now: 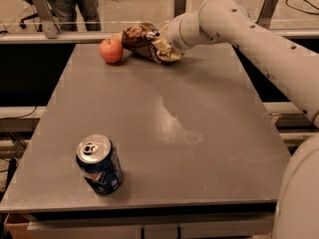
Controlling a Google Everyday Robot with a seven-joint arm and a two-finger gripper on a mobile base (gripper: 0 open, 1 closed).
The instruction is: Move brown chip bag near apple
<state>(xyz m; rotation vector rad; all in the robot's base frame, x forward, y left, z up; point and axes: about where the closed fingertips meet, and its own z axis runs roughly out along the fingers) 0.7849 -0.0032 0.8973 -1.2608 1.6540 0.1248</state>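
Note:
The brown chip bag is a crumpled dark-brown foil bag with cream ends, at the far edge of the grey table. Its left end is right beside the red-orange apple; I cannot tell whether they touch. My gripper reaches in from the right and is opening at the right end of the bag, releasing it low at the table surface. The white arm stretches from the lower right to the far centre.
A blue soda can stands upright near the front left of the table. A metal rail runs behind the far edge. A person stands beyond it at the upper left.

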